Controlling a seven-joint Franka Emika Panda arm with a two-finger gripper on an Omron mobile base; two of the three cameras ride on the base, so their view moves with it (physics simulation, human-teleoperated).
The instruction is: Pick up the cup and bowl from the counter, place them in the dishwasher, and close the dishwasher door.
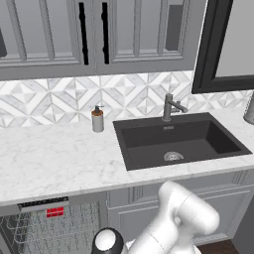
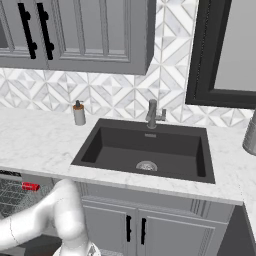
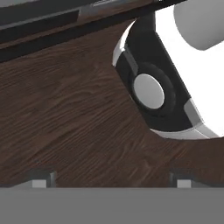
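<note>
The counter (image 1: 54, 158) runs the whole width of the kitchen, white marble with the black sink (image 1: 178, 141) sunk into its right half. Below its left end the dishwasher (image 1: 54, 228) stands open, its wire rack (image 1: 64, 230) showing under the black control strip. A small red thing (image 1: 55, 212) sits at the top front of that rack, most likely the cup, though it is too small to be sure. I can't find the bowl on the counter or in the rack; it may lie behind the arm or lower in the machine.

The arm (image 1: 173, 223) is folded low in front of the cabinets, to the right of the dishwasher. The claw (image 3: 111, 181) is down near the floor (image 3: 65, 122), its 2 tips spread wide with nothing between them, looking along dark wood boards.

My guess is that loading is done and the door (image 3: 39, 26) comes next. The dark band across the top of the hand view may be that door; if so, it lies ahead of the claw, its long edge crosswise.

The soap bottle (image 1: 97, 119) stands at the back of the counter, left of the sink.
</note>
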